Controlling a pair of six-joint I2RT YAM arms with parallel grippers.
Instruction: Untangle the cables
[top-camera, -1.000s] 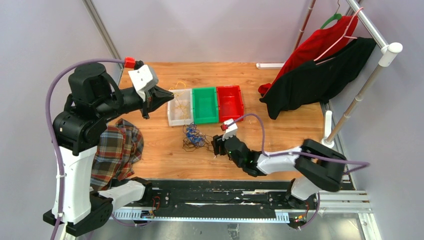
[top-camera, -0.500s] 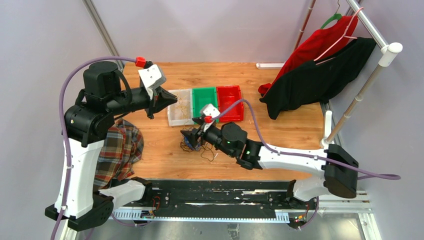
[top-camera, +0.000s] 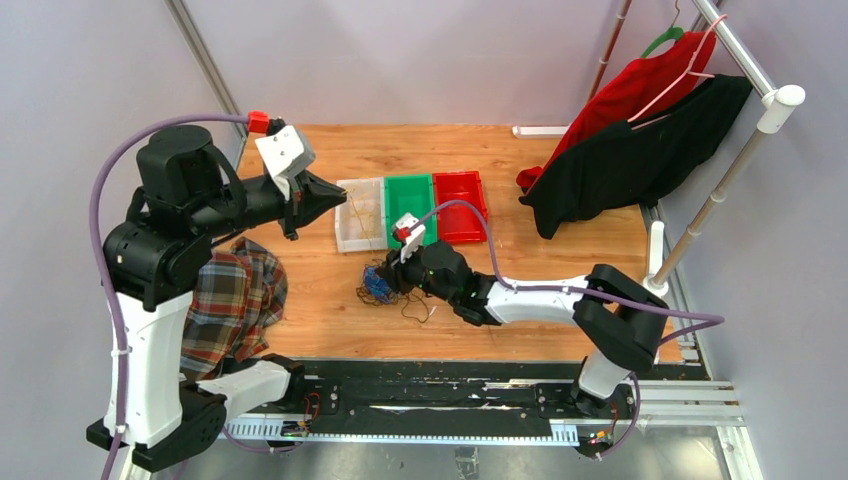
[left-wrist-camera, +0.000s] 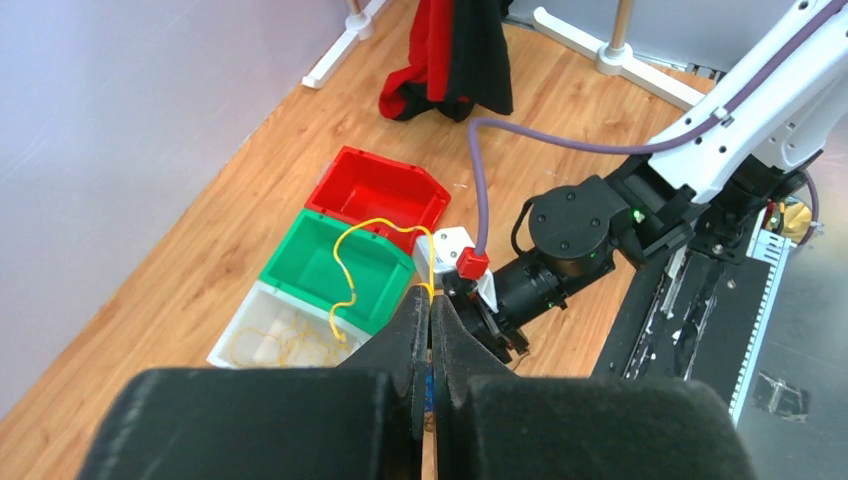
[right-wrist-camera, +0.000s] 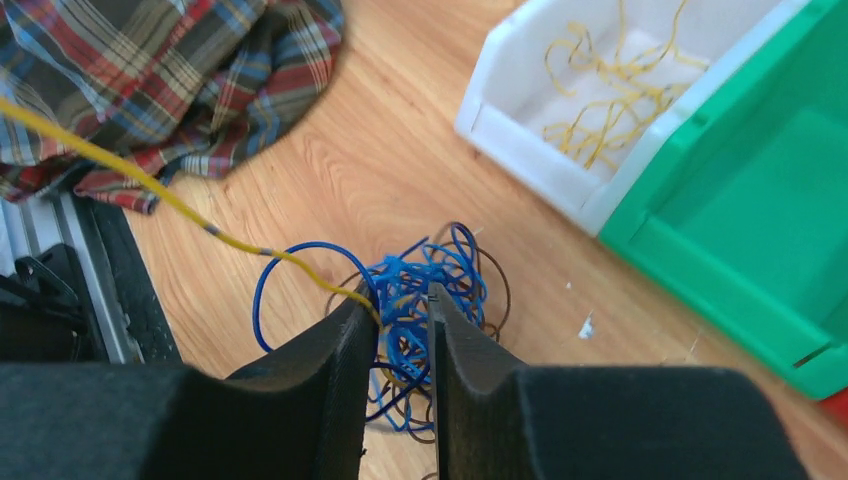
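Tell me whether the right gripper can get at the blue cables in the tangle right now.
Probably yes. The right gripper is already down at the blue cables, fingers straddling strands, nothing blocking. The yellow cable held by the left gripper runs close beside its finger.

Wood-grain table (top-camera: 560, 255) – glossy plastic bins (top-camera: 410, 210), seemingly rubbery cables (right-wrist-camera: 420, 290).

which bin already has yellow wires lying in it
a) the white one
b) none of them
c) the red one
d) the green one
a: the white bin holds loose yellow wires in the right wrist view, while the green bin beside it looks bare inside; the left wrist view shows the red bin with nothing in it either.
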